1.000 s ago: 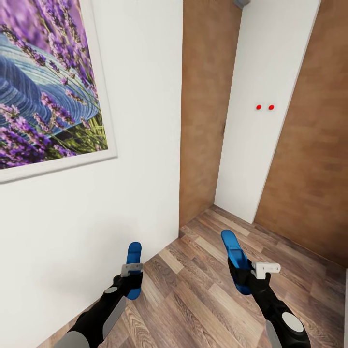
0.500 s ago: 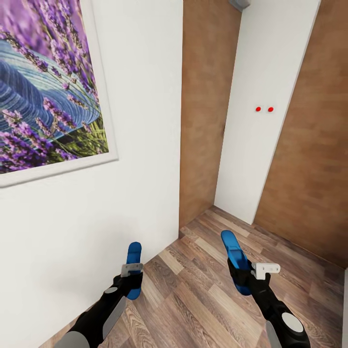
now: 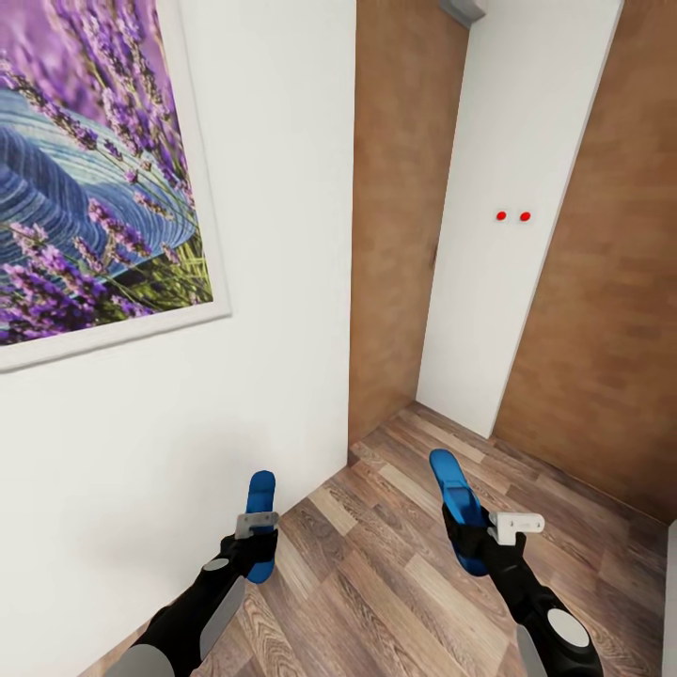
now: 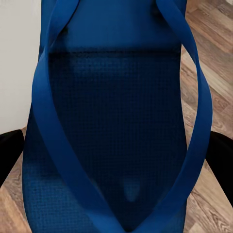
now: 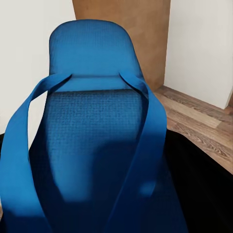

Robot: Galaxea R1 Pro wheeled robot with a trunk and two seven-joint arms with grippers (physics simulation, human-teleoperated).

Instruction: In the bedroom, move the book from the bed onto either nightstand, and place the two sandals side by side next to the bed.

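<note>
- Beside a white wall (image 3: pixel 235 395) with a lavender picture (image 3: pixel 94 169), the left end effector (image 3: pixel 256 538) grips one blue sandal (image 3: pixel 260 512).
- To the right, the right end effector (image 3: pixel 475 531) clasps the other sandal (image 3: pixel 453 494), heel pointing forward.
- Wood-plank floor (image 3: pixel 376 564) lies beneath both.

Count, placed relative to the white wall panel (image 3: pixel 512 216):
- 2 blue sandals: left sandal (image 3: pixel 260 512) well left of and below the panel, right sandal (image 3: pixel 458 503) below it. One per gripper.
- 2 grippers: left gripper (image 3: pixel 256 543), right gripper (image 3: pixel 467 536), both below the panel.
- 2 red dots (image 3: pixel 512 216) on the panel, side by side.
- 1 lavender picture (image 3: pixel 94 169), left of the panel.
- 2 brown wood wall sections, one each side of the panel.
</note>
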